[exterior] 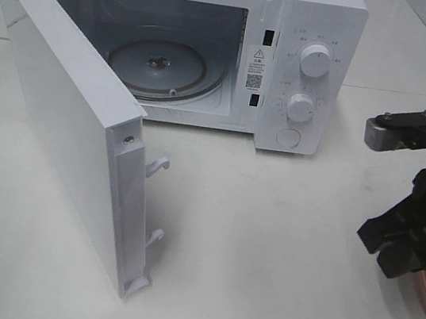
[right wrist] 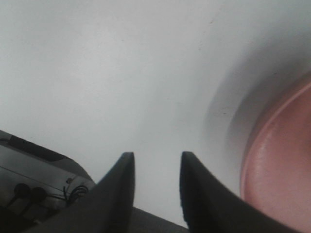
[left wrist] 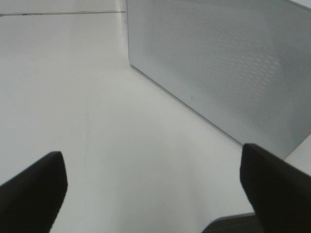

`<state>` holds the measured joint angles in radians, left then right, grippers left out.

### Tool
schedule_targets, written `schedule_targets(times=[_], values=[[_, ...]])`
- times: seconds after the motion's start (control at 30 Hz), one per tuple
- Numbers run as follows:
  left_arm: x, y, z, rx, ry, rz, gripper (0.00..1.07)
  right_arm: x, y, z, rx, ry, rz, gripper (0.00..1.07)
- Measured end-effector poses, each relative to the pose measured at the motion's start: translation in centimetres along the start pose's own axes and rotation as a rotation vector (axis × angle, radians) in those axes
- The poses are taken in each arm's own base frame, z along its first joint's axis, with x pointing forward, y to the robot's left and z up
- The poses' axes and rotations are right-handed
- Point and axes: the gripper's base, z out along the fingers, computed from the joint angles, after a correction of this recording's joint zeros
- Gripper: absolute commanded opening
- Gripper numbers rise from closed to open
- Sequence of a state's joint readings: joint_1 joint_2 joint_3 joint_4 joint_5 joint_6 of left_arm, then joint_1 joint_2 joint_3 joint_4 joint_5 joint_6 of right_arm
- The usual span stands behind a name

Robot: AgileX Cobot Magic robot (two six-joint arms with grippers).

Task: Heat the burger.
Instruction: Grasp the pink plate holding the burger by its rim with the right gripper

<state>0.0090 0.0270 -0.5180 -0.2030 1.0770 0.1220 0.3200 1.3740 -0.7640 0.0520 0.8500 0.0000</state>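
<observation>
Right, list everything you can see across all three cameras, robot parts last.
microwave: one, white, at the back of the table, door open
microwave door: one, white, swung out toward the front left
turntable: one, clear glass, inside the cavity, nothing on it
knobs: two, white, on the right control panel, round button below
plate: one, pink, at the table's right edge, partly out of frame
table: one, white
burger: none in view
left gripper: black, open, beside the door's outer face
right gripper: black, narrowly open, empty, next to the plate
</observation>
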Motion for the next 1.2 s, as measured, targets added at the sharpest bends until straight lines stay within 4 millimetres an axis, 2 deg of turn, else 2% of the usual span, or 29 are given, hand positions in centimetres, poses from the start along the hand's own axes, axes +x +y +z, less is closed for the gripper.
schedule_targets(times=[0.03,0.07,0.1,0.13,0.17,0.2,0.23,0.33,0.77,0.87,0.93,1.03,1.2], values=[[0.0,0.0,0.0,0.0,0.0,0.0,0.88,0.2,-0.6,-0.6,0.019,-0.026,0.008,0.69],[0.0,0.0,0.0,0.0,0.0,0.0,0.88,0.2,-1.0,-0.8,0.03,-0.037,0.014,0.77],[0.0,0.0,0.0,0.0,0.0,0.0,0.88,0.2,-1.0,-0.8,0.03,-0.037,0.014,0.77],[0.0,0.0,0.0,0.0,0.0,0.0,0.88,0.3,-1.7,-1.1,0.054,-0.046,0.025,0.91],[0.0,0.0,0.0,0.0,0.0,0.0,0.88,0.3,-1.7,-1.1,0.054,-0.046,0.025,0.91],[0.0,0.0,0.0,0.0,0.0,0.0,0.88,0.5,-2.4,-0.9,0.076,-0.039,0.037,1.0],[0.0,0.0,0.0,0.0,0.0,0.0,0.88,0.6,-2.7,-0.8,0.082,-0.035,0.044,1.02],[0.0,0.0,0.0,0.0,0.0,0.0,0.88,1.2,-3.5,-0.3,0.092,-0.018,0.073,1.02],[0.0,0.0,0.0,0.0,0.0,0.0,0.88,2.7,-4.7,1.8,0.094,-0.021,0.137,0.96],[0.0,0.0,0.0,0.0,0.0,0.0,0.88,2.7,-4.7,2.1,0.094,-0.019,0.137,0.96],[0.0,0.0,0.0,0.0,0.0,0.0,0.88,2.7,-4.8,3.4,0.09,0.01,0.144,0.94],[0.0,0.0,0.0,0.0,0.0,0.0,0.88,2.5,-4.8,3.8,0.09,0.013,0.148,0.94],[0.0,0.0,0.0,0.0,0.0,0.0,0.88,1.8,-5.1,5.6,0.091,0.036,0.164,0.94]])
